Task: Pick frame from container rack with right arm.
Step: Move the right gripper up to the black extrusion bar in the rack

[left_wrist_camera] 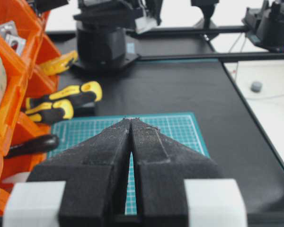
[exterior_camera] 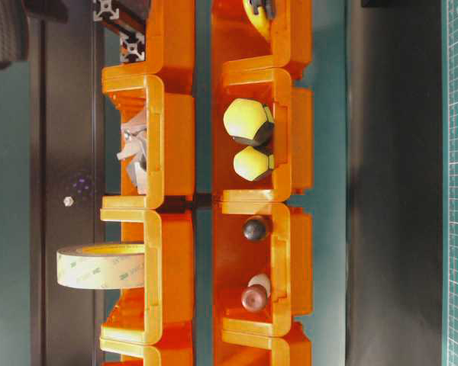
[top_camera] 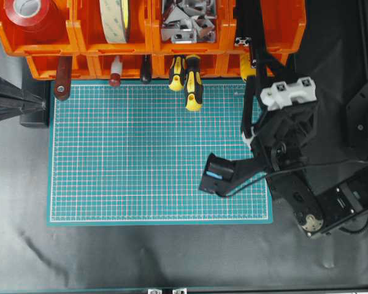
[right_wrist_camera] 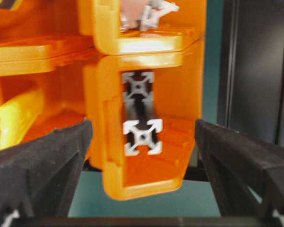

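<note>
Slotted frames seen end-on in an orange bin

Two silvery square frame [right_wrist_camera: 142, 136] ends are framed mid-picture by the released right claw [right_wrist_camera: 142, 156]; the left claw [left_wrist_camera: 131, 124] is clenched.

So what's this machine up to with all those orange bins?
The right arm's gripper is open and lined up in front of the orange container rack, facing a bin that holds two black slotted frame bars, seen end on. It has not gripped one yet. The left gripper sits shut beside the green cutting mat, doing nothing. Other bins hold screwdrivers, tape and metal brackets.
</note>
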You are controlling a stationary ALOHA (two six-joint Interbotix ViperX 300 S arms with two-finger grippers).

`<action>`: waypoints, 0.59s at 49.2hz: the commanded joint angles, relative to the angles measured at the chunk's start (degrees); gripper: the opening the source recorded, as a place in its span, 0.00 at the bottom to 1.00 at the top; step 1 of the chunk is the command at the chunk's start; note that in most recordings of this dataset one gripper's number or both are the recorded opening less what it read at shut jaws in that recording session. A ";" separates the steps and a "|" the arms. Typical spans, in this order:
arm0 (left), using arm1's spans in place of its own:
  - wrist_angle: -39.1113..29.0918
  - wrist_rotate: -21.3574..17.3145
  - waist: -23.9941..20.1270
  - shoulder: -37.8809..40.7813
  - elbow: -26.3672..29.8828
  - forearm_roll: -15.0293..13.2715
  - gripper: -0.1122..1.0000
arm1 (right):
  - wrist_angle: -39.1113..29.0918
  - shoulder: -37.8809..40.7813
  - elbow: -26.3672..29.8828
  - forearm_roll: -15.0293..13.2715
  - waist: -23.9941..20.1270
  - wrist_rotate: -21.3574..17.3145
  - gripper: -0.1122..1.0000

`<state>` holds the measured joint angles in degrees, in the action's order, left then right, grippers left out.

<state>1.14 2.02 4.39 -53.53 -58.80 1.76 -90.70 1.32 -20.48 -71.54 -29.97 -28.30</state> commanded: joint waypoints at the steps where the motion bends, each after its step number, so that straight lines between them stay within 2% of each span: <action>1: 0.44 0.18 0.09 0.18 1.76 0.18 0.10 | 0.44 -0.88 0.62 -0.70 0.97 -0.09 0.85; 29: 1.41 0.18 0.09 -0.18 1.85 0.18 0.10 | 2.99 -1.32 -1.93 -0.09 4.04 -0.44 0.81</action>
<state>1.76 2.02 4.39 -53.79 -58.80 1.76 -88.68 1.32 -22.59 -71.54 -26.10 -28.39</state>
